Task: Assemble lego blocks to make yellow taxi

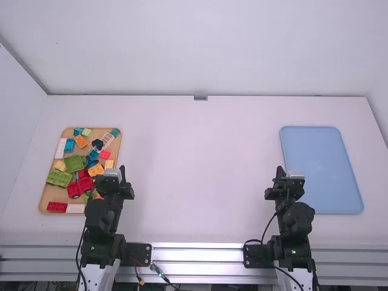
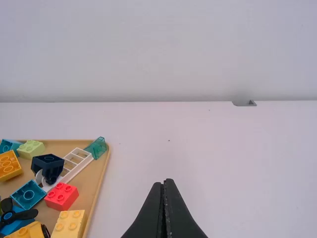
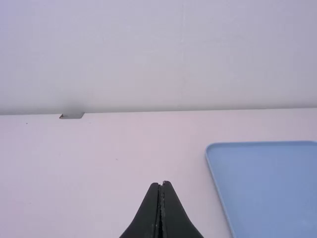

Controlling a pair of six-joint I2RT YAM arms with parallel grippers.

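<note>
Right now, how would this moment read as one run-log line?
left gripper shut, holding nothing | right gripper shut, holding nothing | yellow blocks among other pieces in tan tray | blue tray at right | taxi unassembled

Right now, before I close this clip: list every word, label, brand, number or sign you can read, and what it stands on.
None can be read.
Tan tray: no readable text.
Blue tray: no readable text.
Red block: any print on its studs is too small to read.
</note>
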